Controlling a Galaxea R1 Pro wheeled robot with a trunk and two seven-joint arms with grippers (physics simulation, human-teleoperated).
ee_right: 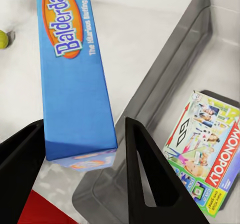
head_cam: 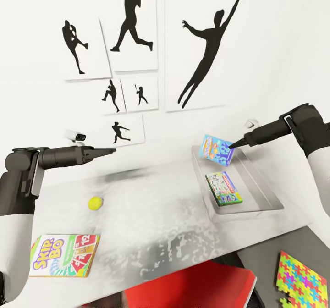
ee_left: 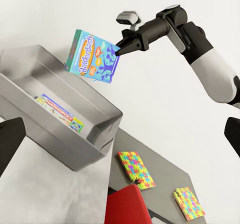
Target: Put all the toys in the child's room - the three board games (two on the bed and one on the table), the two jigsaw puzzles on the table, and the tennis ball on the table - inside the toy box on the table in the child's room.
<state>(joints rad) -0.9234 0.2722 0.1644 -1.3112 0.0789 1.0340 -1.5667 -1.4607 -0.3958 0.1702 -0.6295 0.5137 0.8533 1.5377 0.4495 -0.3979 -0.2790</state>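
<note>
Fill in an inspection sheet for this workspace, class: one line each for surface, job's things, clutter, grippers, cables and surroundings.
Surface: pale grey table with a lower dark end section.
Job's things: Monopoly box lies flat in the grey toy box. Blue Balderdash box is held tilted above the toy box. Skip-Bo box and tennis ball lie on the table. Two jigsaw puzzles lie on the dark section.
Clutter: nothing seen.
Grippers: right gripper pinches the Balderdash box by one edge. Left gripper hovers above the table, empty; jaw state unclear.
Cables: nothing seen.
Surroundings: white wall with black sports-silhouette posters; a red chair at the table's near edge.
</note>
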